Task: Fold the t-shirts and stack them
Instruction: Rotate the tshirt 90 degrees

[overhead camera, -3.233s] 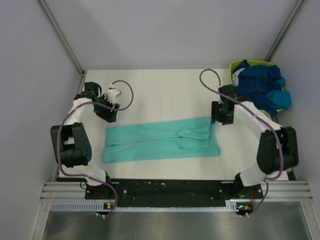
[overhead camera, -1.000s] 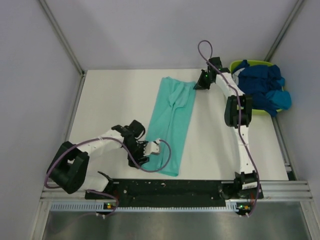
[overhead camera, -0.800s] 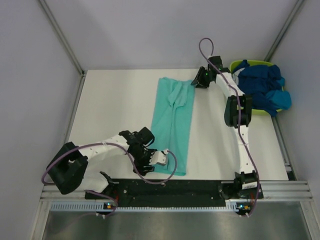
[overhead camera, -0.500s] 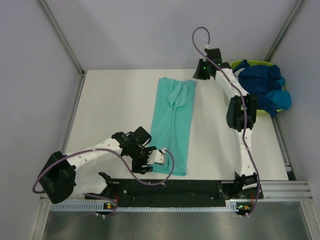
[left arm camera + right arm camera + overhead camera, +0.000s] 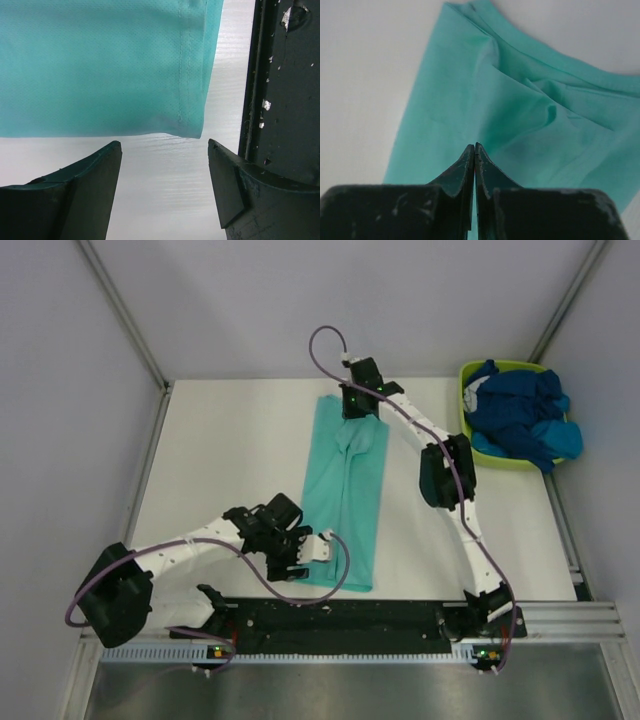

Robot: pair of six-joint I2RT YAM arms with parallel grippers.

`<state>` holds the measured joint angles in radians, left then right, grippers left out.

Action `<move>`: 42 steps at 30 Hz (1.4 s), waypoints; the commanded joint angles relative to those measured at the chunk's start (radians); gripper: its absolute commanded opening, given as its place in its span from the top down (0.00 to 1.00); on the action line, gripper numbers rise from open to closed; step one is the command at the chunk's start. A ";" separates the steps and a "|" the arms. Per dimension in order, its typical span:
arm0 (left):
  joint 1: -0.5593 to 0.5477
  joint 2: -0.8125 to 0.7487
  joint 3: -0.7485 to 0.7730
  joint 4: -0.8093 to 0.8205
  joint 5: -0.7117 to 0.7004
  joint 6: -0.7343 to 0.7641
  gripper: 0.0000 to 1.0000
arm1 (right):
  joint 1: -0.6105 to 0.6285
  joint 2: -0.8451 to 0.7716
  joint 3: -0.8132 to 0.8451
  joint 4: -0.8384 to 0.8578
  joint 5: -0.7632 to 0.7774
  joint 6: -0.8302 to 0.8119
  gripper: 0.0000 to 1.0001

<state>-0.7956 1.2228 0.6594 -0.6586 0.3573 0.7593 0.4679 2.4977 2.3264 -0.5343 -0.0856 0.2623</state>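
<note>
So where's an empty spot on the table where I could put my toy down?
Biggest bare patch: the far-left of the table, between the side wall and the mint shirt. A smaller one lies between the right arm and the green tub, toward the front. Crowded: the near-left, where the left arm sprawls, and the tub, heaped with blue shirts.

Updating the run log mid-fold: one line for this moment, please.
mint tee: folded strip, lying flat | left gripper: open at its near corner | right gripper: shut, at far end | blue tees: in lime tub

Mint t-shirt (image 5: 348, 490), long and narrow, on white table (image 5: 230, 440)
</note>
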 commanded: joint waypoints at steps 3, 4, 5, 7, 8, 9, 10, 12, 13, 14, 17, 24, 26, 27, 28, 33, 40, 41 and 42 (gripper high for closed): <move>-0.002 0.006 -0.015 0.037 0.014 -0.011 0.26 | -0.018 -0.039 -0.062 -0.052 0.167 -0.115 1.00; -0.001 0.009 -0.017 0.039 0.011 -0.014 0.26 | -0.020 -0.046 -0.067 -0.056 0.176 -0.126 1.00; -0.002 0.010 -0.015 0.039 0.008 -0.015 0.26 | -0.018 -0.056 -0.074 -0.061 0.191 -0.132 1.00; -0.002 0.011 -0.015 0.036 0.006 -0.014 0.26 | -0.018 -0.082 -0.105 -0.061 0.216 -0.136 1.00; -0.001 0.009 -0.015 0.033 0.006 -0.014 0.26 | -0.023 -0.097 -0.122 -0.062 0.228 -0.140 1.00; -0.001 0.007 -0.015 0.033 0.006 -0.014 0.26 | -0.029 -0.109 -0.145 -0.062 0.236 -0.138 1.00; -0.002 0.006 -0.015 0.031 0.005 -0.014 0.26 | -0.037 -0.121 -0.165 -0.062 0.237 -0.136 1.00; -0.001 0.004 -0.018 0.031 -0.004 -0.015 0.26 | -0.057 -0.149 -0.220 -0.064 0.239 -0.127 1.00; -0.001 0.001 -0.018 0.031 -0.009 -0.014 0.25 | -0.070 -0.160 -0.245 -0.064 0.238 -0.124 1.00; -0.002 -0.002 -0.020 0.031 -0.012 -0.014 0.26 | -0.083 -0.168 -0.268 -0.064 0.233 -0.123 1.00; -0.002 -0.005 -0.023 0.030 -0.012 -0.011 0.26 | -0.118 -0.197 -0.297 -0.069 0.199 -0.126 1.00; -0.002 -0.002 -0.026 0.033 -0.020 -0.009 0.25 | -0.083 -0.310 -0.300 -0.067 0.092 -0.187 1.00; -0.001 -0.002 -0.026 0.033 -0.020 -0.009 0.25 | -0.060 -0.309 -0.282 -0.058 0.058 -0.201 1.00; -0.002 0.000 -0.024 0.033 -0.021 -0.008 0.25 | -0.049 -0.301 -0.266 -0.055 0.043 -0.201 1.00; 0.001 0.000 -0.024 0.031 -0.021 -0.009 0.25 | -0.043 -0.290 -0.251 -0.052 0.028 -0.193 1.00; 0.001 -0.012 -0.027 0.031 -0.026 -0.018 0.25 | -0.017 -0.208 -0.202 -0.047 -0.055 -0.149 1.00; -0.001 -0.020 -0.041 0.042 -0.038 -0.018 0.25 | -0.015 -0.221 -0.366 -0.046 -0.039 -0.158 1.00; 0.001 -0.020 -0.041 0.043 -0.037 -0.017 0.25 | -0.015 -0.240 -0.390 -0.046 -0.031 -0.161 1.00; 0.001 -0.019 -0.041 0.045 -0.035 -0.017 0.25 | -0.014 -0.266 -0.421 -0.046 -0.025 -0.164 1.00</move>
<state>-0.7956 1.2247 0.6266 -0.6388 0.3191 0.7494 0.4591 2.2906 1.9900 -0.5827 -0.1188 0.1074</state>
